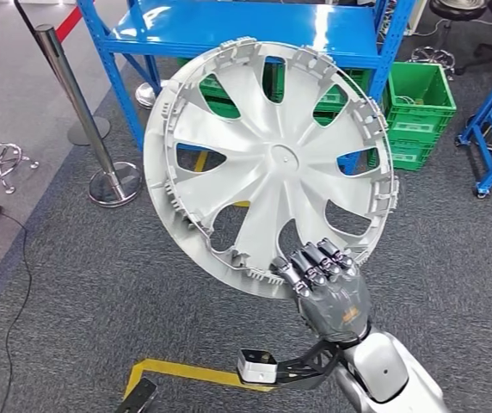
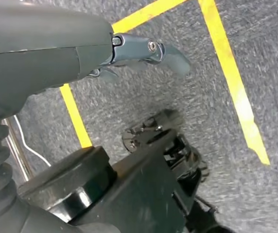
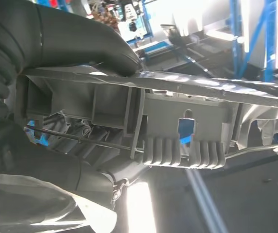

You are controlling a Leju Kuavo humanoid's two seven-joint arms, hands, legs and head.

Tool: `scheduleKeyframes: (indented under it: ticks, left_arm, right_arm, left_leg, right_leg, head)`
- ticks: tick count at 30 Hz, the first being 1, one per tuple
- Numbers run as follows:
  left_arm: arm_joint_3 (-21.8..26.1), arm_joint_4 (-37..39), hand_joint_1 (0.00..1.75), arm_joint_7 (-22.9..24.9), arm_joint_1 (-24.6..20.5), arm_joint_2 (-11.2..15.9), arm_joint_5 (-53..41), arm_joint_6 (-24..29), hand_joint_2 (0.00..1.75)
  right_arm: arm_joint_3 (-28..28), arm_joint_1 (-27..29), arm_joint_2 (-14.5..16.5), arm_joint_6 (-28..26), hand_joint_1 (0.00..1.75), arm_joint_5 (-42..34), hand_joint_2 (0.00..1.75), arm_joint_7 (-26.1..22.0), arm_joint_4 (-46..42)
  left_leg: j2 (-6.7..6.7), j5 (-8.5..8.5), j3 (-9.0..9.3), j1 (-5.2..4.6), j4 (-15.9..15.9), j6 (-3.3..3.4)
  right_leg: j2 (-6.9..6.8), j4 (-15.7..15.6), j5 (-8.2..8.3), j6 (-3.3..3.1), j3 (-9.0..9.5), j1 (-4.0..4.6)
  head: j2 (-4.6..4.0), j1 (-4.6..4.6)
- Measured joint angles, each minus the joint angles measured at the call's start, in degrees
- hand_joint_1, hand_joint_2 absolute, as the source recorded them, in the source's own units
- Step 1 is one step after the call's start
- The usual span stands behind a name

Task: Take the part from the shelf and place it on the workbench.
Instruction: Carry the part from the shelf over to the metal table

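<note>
Head view: we see our right robot hand [image 1: 332, 291] holding a large silver wheel cover [image 1: 271, 163] by its lower rim, with the fingers [image 1: 315, 264] curled over the edge. The cover is tilted with its inner side toward us, raised in the air above the grey carpet floor [image 1: 101, 284]. Behind it stands a blue shelf [image 1: 230, 30], and green crates [image 1: 420, 107] sit on the floor under and beside the shelf. A metal barrier post [image 1: 81, 112] stands on the left, and a yellow line [image 1: 185, 372] is marked on the floor near us.

In the right wrist view, the rim of the wheel cover [image 3: 166, 126] is clamped between the thick thumb [image 3: 75, 43] and the other fingers.

In the left wrist view, our left robot hand [image 2: 145, 51] hangs above the carpet with nothing in it; the visible fingers are stretched out.
</note>
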Motion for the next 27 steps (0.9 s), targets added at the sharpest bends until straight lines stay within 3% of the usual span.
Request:
scheduleKeyframes:
  ticks: [2,4,7,8,9,10,11,13,15,17,19,20,21,22,23,24,25,27]
  left_arm:
    - [0.0,0.0,0.0,0.1,0.0,0.0,0.0,0.0,1.75]
    - [0.0,0.0,0.0,0.1,0.0,-0.1,0.0,0.0,1.75]
    - [0.0,0.1,0.0,0.1,0.1,-0.1,0.0,0.1,1.75]
    - [0.0,0.1,0.0,0.1,0.1,-0.1,0.0,0.1,1.75]
    - [0.0,0.1,0.0,0.1,0.1,-0.1,0.0,0.1,1.75]
    - [0.0,0.1,0.0,0.1,0.1,-0.1,0.0,0.1,1.75]
    - [0.0,0.1,0.0,0.1,0.1,-0.1,0.0,0.1,1.75]
    - [0.0,0.1,0.0,0.1,0.0,0.0,0.0,0.1,1.75]
    - [0.0,0.1,0.0,0.1,-0.1,0.0,0.0,0.0,1.75]
    - [0.0,0.1,0.0,0.1,-0.2,0.0,0.0,0.0,1.75]
    - [0.0,0.1,0.0,0.1,-0.4,-0.1,0.0,-0.1,1.75]
    - [0.0,0.1,0.0,0.1,-0.5,-0.1,0.0,-0.2,1.75]
    - [0.0,0.1,0.0,0.1,-0.5,-0.1,0.0,-0.2,1.75]
    - [0.0,0.1,0.0,0.1,-0.4,-0.1,0.0,-0.2,1.75]
    - [0.0,0.1,0.0,0.1,-0.2,-0.1,0.0,-0.3,1.75]
    - [0.0,0.1,0.0,0.1,-0.2,-0.1,-0.1,-0.3,1.75]
    - [0.0,0.1,0.0,0.1,-0.2,-0.1,-0.1,-0.3,1.75]
    - [0.0,0.2,0.0,0.1,-0.3,-0.2,-0.2,-0.3,1.75]
  right_arm:
    - [-0.2,0.1,0.0,0.0,1.75,0.0,1.75,-0.2,0.0]
    - [-0.4,0.1,0.1,0.0,1.75,0.0,1.75,-0.4,0.0]
    - [-0.6,0.1,0.3,0.0,1.75,0.1,1.75,-0.7,0.0]
    - [-0.7,0.2,0.3,0.0,1.75,0.1,1.75,-0.8,0.0]
    - [-0.8,0.2,0.3,0.0,1.75,0.2,1.75,-0.9,0.0]
    - [-0.8,0.3,0.3,0.0,1.75,0.3,1.75,-1.0,0.0]
    - [-0.8,0.4,0.3,0.0,1.75,0.4,1.75,-1.1,0.0]
    - [-0.9,0.3,0.4,0.0,1.75,0.7,1.75,-1.2,0.0]
    - [-0.9,0.3,0.6,0.0,1.75,1.0,1.75,-1.2,0.0]
    - [-1.0,0.4,0.7,0.0,1.75,1.2,1.75,-1.2,-0.1]
    - [-1.2,0.5,0.7,0.0,1.75,1.3,1.75,-1.2,-0.1]
    - [-1.2,0.5,0.7,0.0,1.75,1.4,1.75,-1.2,-0.1]
    - [-1.3,0.5,0.7,0.0,1.75,1.6,1.75,-1.2,-0.1]
    - [-1.2,0.5,0.7,0.0,1.75,1.8,1.75,-1.2,-0.1]
    - [-1.2,0.5,0.7,0.0,1.75,1.9,1.75,-1.1,-0.1]
    - [-1.3,0.6,0.7,0.0,1.75,2.1,1.75,-1.0,0.0]
    - [-1.3,0.7,0.7,0.0,1.75,2.2,1.75,-0.9,0.0]
    - [-1.4,0.9,0.7,0.0,1.75,2.4,1.75,-0.7,0.0]
  left_leg:
    - [0.67,-0.31,-0.05,0.12,0.4,-0.41]
    - [-0.32,-2.19,-0.68,0.44,2.3,-0.84]
    - [-2.79,-7.82,-4.95,0.55,12.6,-0.95]
    - [-3.12,-8.84,-6.34,0.51,15.6,-0.78]
    - [-3.29,-8.64,-6.81,0.43,16.6,-0.49]
    - [-3.53,-7.35,-6.27,0.31,15.4,-0.04]
    - [-4.27,-5.2,-4.68,0.11,12.1,0.65]
    - [-6.86,-1.95,-1.32,-0.15,4.9,2.28]
    - [-8.25,-1.46,0.03,-0.31,1.8,3.21]
    - [-7.31,-1.3,0.21,-0.33,1.0,3.21]
    - [-5.98,-0.52,0.44,-0.05,-0.3,2.78]
    - [-5.21,-0.16,0.52,0.09,-0.8,2.57]
    - [-4.49,-0.02,0.48,0.06,-1.0,2.47]
    - [-3.71,0.01,0.36,0.01,-1.0,2.51]
    - [-2.85,0.03,0.25,-0.02,-0.9,2.49]
    - [-2.02,0.05,0.18,-0.04,-0.9,2.46]
    - [-1.21,0.06,0.13,-0.05,-0.9,2.39]
    - [0.21,0.0,0.2,-0.07,-0.8,2.14]
  right_leg:
    - [1.28,0.3,0.23,-1.04,-0.37,-0.05]
    - [2.33,0.3,0.51,-1.78,-0.61,-0.06]
    - [4.14,0.3,0.9,-2.52,-1.09,0.15]
    - [4.89,0.3,1.02,-2.69,-1.27,0.31]
    - [5.62,0.3,1.13,-2.8,-1.4,0.49]
    - [6.39,0.3,1.25,-2.88,-1.48,0.69]
    - [7.17,0.3,1.38,-2.92,-1.5,0.88]
    - [8.56,0.3,1.67,-2.83,-1.62,1.1]
    - [9.73,0.3,2.06,-2.35,-2.06,0.93]
    - [10.64,0.0,2.54,-1.6,-2.56,0.78]
    - [8.64,0.7,1.8,-1.03,-3.43,0.92]
    - [6.9,2.7,0.41,-0.77,-4.42,0.97]
    - [5.16,5.7,-1.49,-0.52,-5.76,0.91]
    - [4.29,9.7,-3.55,-0.22,-7.37,0.83]
    - [3.89,13.4,-5.16,0.06,-8.81,0.74]
    - [3.74,15.4,-5.77,0.28,-9.42,0.69]
    - [3.57,15.4,-5.42,0.45,-8.97,0.65]
    - [2.39,8.6,-2.38,0.54,-4.61,0.63]
  head:
    - [-0.01,-0.4]
    - [0.0,-0.44]
    - [0.01,-0.55]
    - [0.0,-0.56]
    - [-0.01,-0.56]
    - [0.0,-0.55]
    - [0.0,-0.55]
    - [0.0,-0.44]
    - [0.0,-0.52]
    - [0.0,-0.67]
    - [0.0,-0.46]
    - [0.01,-0.28]
    - [0.01,-0.13]
    - [0.02,-0.02]
    - [0.02,0.01]
    - [0.01,0.02]
    - [0.01,0.03]
    - [0.0,0.06]
